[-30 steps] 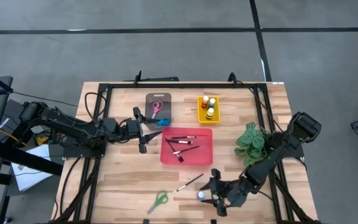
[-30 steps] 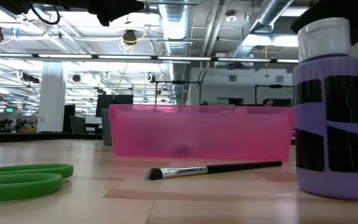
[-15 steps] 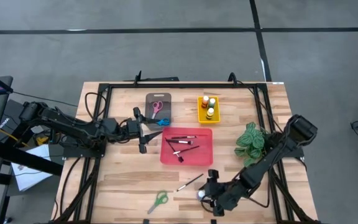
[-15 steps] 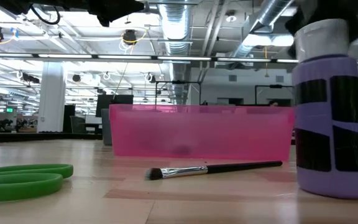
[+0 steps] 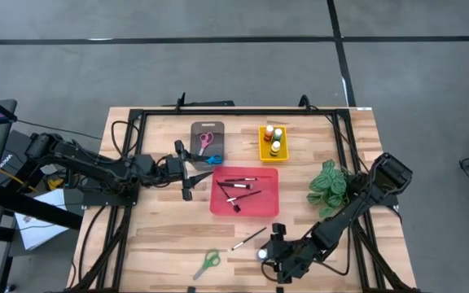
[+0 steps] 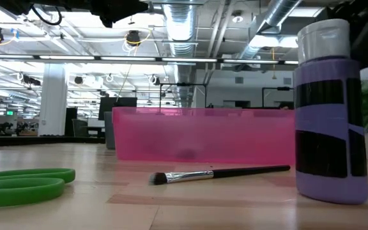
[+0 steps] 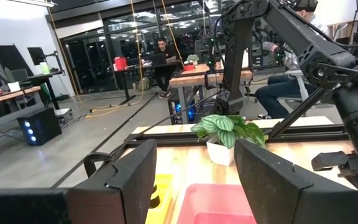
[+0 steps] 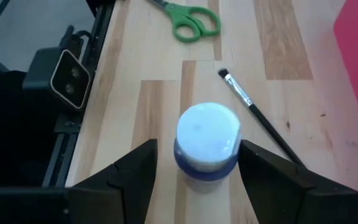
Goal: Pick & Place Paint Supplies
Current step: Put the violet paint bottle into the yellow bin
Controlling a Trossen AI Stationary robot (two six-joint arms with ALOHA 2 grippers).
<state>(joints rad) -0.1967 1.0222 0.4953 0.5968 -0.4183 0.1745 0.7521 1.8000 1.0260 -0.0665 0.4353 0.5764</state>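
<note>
The right end effector [image 8: 194, 168] is low over the near edge of the wooden table [image 5: 161, 236]. Its fingers stand open on both sides of the purple paint bottle with a white cap [image 8: 206, 142], not gripping it. The bottle stands upright on the table. A thin dark-handled paintbrush [image 8: 257, 116] lies just beside it, and green-handled scissors [image 5: 207, 263] lie further left. The left end effector [image 7: 194, 177] hangs open and empty left of the red plastic tray [image 5: 244, 207].

The wooden table [image 5: 161, 236] bears trays, plant [image 5: 327, 184], green scissors [image 5: 207, 263], brush [image 5: 249, 238], purple bottle [image 6: 331, 112].
</note>
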